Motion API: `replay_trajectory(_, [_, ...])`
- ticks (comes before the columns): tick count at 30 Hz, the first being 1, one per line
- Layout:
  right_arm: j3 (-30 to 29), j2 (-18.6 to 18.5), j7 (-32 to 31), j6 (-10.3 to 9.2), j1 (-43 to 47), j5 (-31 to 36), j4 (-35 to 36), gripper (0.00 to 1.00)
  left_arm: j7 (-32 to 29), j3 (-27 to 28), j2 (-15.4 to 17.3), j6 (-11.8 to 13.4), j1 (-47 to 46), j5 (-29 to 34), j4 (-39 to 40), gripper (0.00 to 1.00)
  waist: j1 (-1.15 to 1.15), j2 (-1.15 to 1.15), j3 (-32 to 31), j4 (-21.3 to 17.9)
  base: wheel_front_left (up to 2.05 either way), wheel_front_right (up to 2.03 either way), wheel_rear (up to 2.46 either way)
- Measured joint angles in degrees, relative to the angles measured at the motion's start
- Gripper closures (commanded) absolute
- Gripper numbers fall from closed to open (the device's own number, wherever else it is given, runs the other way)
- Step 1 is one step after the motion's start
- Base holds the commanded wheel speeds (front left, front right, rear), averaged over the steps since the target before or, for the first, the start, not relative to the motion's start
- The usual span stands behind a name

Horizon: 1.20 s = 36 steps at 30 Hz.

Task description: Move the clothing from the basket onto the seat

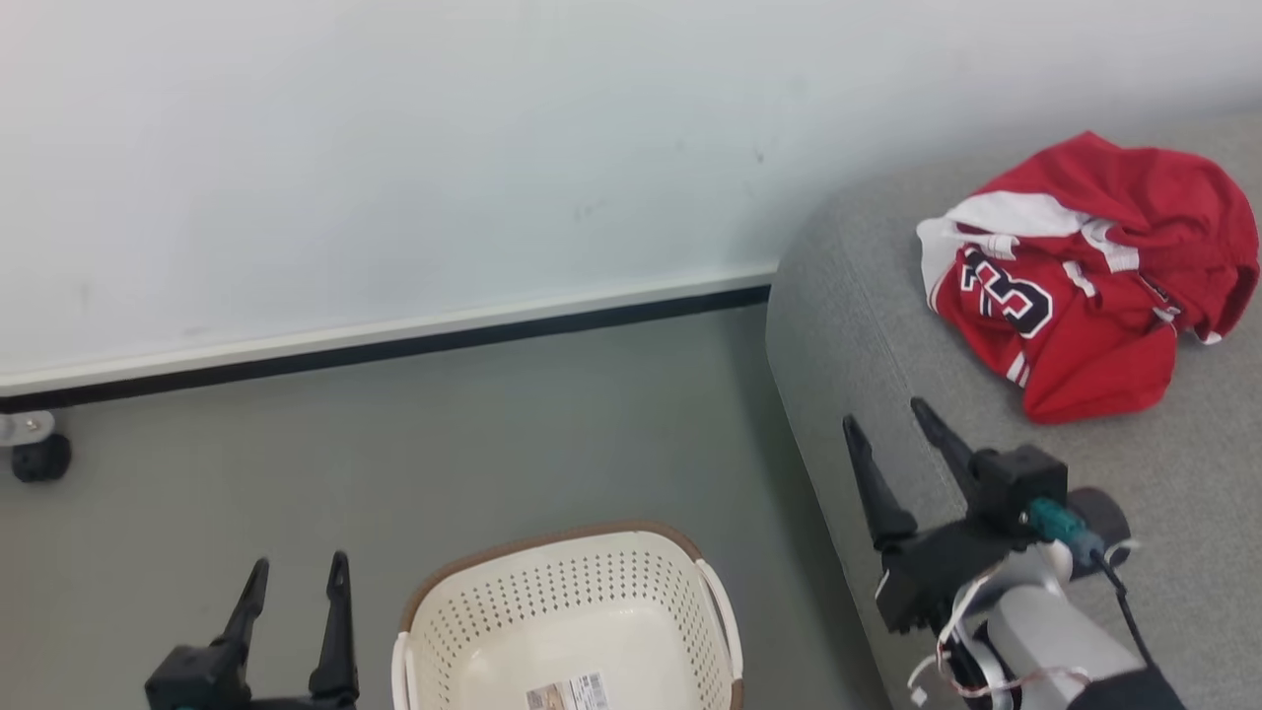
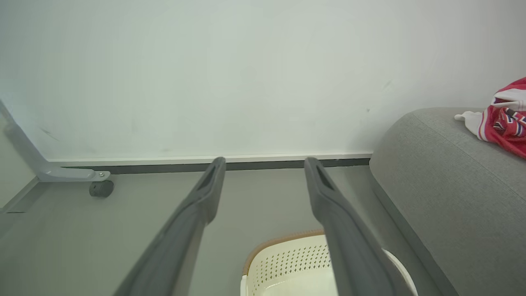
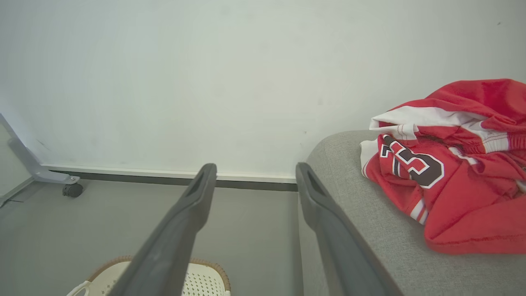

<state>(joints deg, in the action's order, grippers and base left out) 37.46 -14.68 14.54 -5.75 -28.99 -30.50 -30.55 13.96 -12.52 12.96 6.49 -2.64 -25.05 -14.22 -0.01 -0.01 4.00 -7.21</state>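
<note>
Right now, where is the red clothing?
In the head view, the clothing lies bunched on the grey seat at upper right, beyond the right pincer, away from the basket.

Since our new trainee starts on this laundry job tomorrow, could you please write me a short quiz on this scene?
1. True or false: the clothing lies on the seat.
2. What shows inside the basket? A) red garments B) a label on its floor C) a shoe
3. Fill in: the left end effector and the right end effector hold nothing, and each has its fingers ___.
Key: 1 true; 2 B; 3 open.
</note>
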Motion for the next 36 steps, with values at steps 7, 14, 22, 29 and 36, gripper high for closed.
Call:
replay_trajectory(7, [-3.3,-0.1,0.0,-1.32,9.3,0.9,6.3,0.00,0.3,2.9,-0.5,0.2,5.9,0.0,2.3,0.00,0.00,0.00,-3.3,2.5,0.00,0.00,0.00])
replay_trajectory(14, [-6.5,0.0,0.0,-1.38,14.9,2.6,11.7,0.00,0.3,5.4,-0.6,0.6,9.9,0.3,5.2,0.00,0.01,0.01,-4.6,4.1,0.00,0.00,0.00])
replay_trajectory(22, [-13.3,1.3,0.0,-1.38,20.2,6.1,14.9,0.00,0.3,7.2,-1.4,0.6,11.4,1.0,7.4,0.00,0.01,0.01,-4.3,4.2,0.00,0.00,0.00])
replay_trajectory(29, [-17.4,3.0,0.0,-1.38,21.8,9.9,18.1,0.00,0.4,8.2,-2.1,0.6,11.4,1.7,9.0,0.00,0.01,0.01,-3.8,4.1,0.00,0.00,0.00])
replay_trajectory(36, [-19.0,4.2,0.0,-1.38,22.9,12.0,19.6,0.00,0.4,8.3,-2.5,0.6,11.4,2.0,9.5,0.00,0.01,0.01,-3.6,4.2,0.00,0.00,0.00])
